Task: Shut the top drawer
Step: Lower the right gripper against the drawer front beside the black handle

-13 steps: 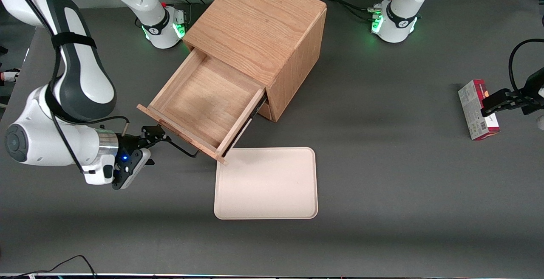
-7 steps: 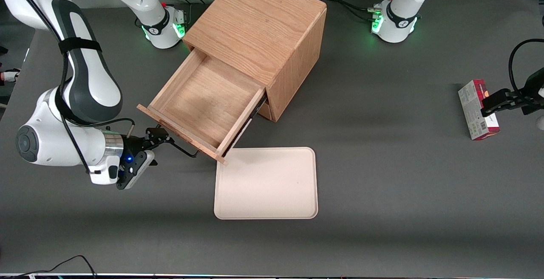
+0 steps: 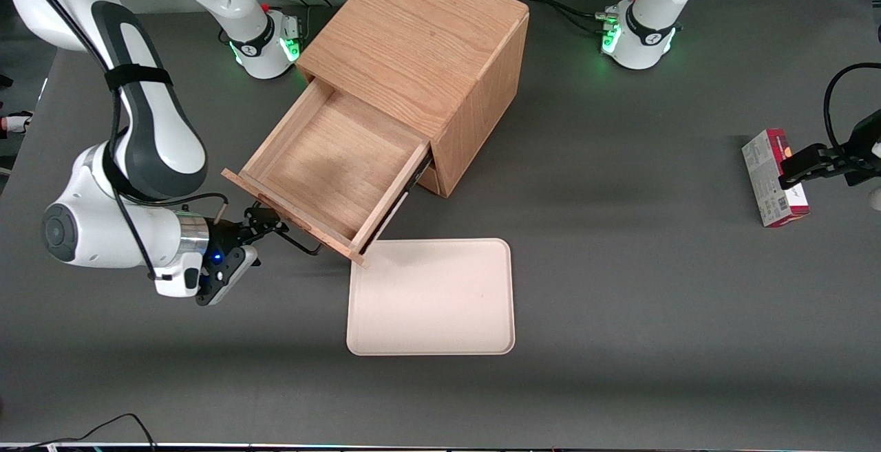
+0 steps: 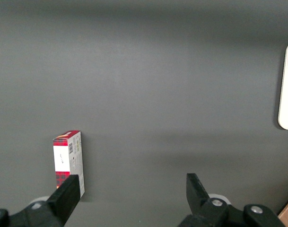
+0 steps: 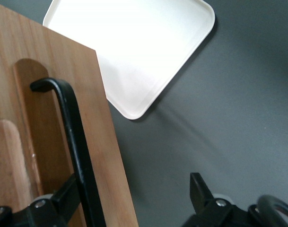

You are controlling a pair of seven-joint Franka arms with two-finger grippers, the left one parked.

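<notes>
The top drawer (image 3: 337,163) stands pulled far out of the oak cabinet (image 3: 420,46), and its wooden box holds nothing. A thin black wire handle (image 3: 297,240) sticks out from the drawer's front panel. My gripper (image 3: 270,222) sits right at that front panel, at the handle's end toward the working arm. In the right wrist view the gripper (image 5: 132,198) is open. The panel's edge (image 5: 99,142) and the handle (image 5: 73,137) lie between the spread fingers, with one fingertip (image 5: 63,198) against the handle.
A cream tray (image 3: 430,297) lies flat on the grey table just in front of the open drawer, nearer the front camera; it also shows in the wrist view as the tray (image 5: 134,42). A red and white box (image 3: 774,177) lies toward the parked arm's end.
My gripper has barely moved, but my forearm has come closer to the drawer's front panel and handle. The drawer has stayed at the same extension.
</notes>
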